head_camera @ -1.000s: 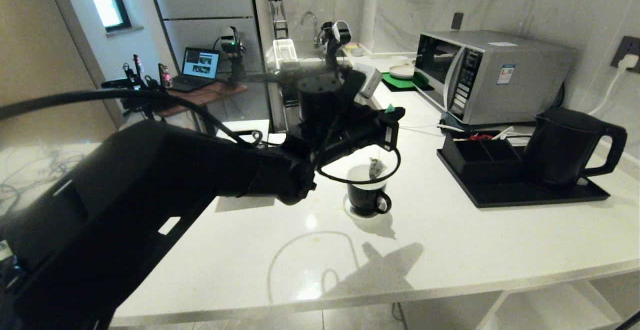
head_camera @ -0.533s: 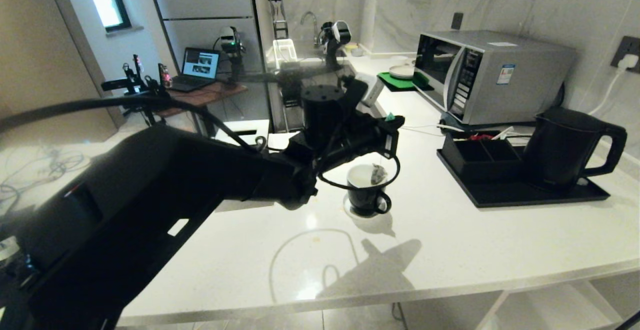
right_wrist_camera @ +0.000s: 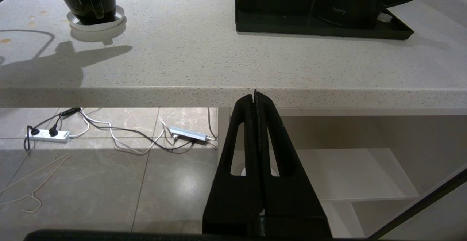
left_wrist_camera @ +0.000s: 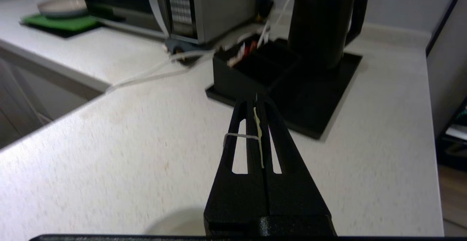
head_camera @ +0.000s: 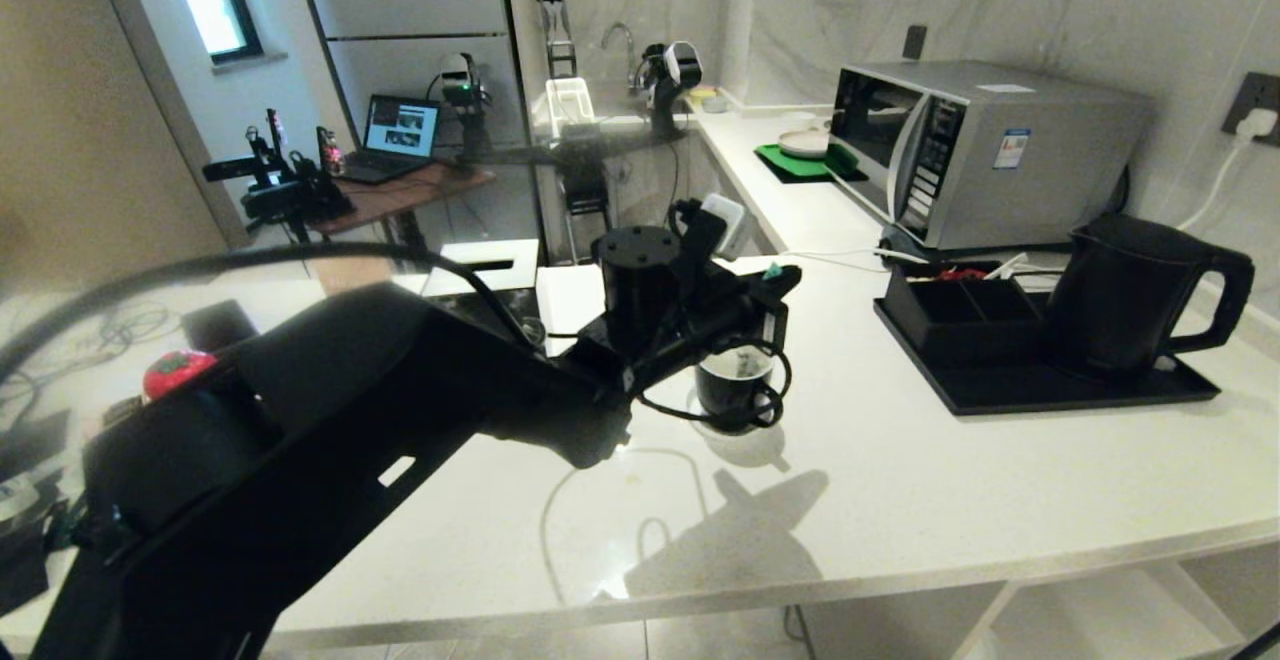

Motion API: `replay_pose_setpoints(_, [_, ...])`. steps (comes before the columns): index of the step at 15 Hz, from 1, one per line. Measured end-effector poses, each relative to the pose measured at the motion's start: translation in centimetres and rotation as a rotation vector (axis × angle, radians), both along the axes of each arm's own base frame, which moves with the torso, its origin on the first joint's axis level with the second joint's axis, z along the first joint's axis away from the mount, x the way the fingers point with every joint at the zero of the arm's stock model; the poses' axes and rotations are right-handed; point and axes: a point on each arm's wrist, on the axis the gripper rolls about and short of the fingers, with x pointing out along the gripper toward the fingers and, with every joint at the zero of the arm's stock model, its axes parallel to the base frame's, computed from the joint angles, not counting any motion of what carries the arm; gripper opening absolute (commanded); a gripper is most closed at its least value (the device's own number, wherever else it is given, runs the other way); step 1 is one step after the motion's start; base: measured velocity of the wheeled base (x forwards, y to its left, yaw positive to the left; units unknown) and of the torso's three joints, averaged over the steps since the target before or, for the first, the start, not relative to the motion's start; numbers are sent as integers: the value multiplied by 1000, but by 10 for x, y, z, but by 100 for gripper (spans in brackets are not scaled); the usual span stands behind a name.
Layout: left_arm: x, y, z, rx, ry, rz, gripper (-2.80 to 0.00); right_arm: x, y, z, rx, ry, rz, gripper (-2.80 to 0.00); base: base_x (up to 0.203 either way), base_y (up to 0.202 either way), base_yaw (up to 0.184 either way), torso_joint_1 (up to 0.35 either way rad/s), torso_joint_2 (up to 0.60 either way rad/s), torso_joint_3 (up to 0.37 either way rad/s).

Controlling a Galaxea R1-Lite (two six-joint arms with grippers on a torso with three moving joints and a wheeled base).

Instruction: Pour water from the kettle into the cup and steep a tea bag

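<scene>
- L gripper hangs right over the cup, jaws pinched tight on the tea bag string; the thread also loops round one finger in the L wrist view. Green tag pokes out at the tip.
- Tea bag itself: something pale/dark shows in the cup mouth under the gripper, can't tell for sure it's the sachet.
- Cup sits upright on a small white coaster, mid counter, well in from the front edge.
- Kettle upright on the black tray toward the counter's right-rear, next to the compartmented black box; well apart from the cup. Microwave behind the tray.
- Water: can't see any.
- R gripper sits above and in front of the counter's front edge, jaws closed, nothing between them.
</scene>
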Motion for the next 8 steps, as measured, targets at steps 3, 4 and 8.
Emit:
replay_pose_setpoints(3, [-2, 2, -20, 14, 17, 0, -280, 0, 0, 0, -1, 0, 0, -280, 0, 0, 0, 0, 0, 0])
replay_pose_setpoints(4, [-3, 1, -26, 14, 17, -1, -280, 0, 0, 0, -1, 0, 0, -280, 0, 0, 0, 0, 0, 0])
replay_pose_setpoints(8, [-5, 0, -50, 27, 32, -7, -280, 0, 0, 0, -1, 0, 0, -280, 0, 0, 0, 0, 0, 0])
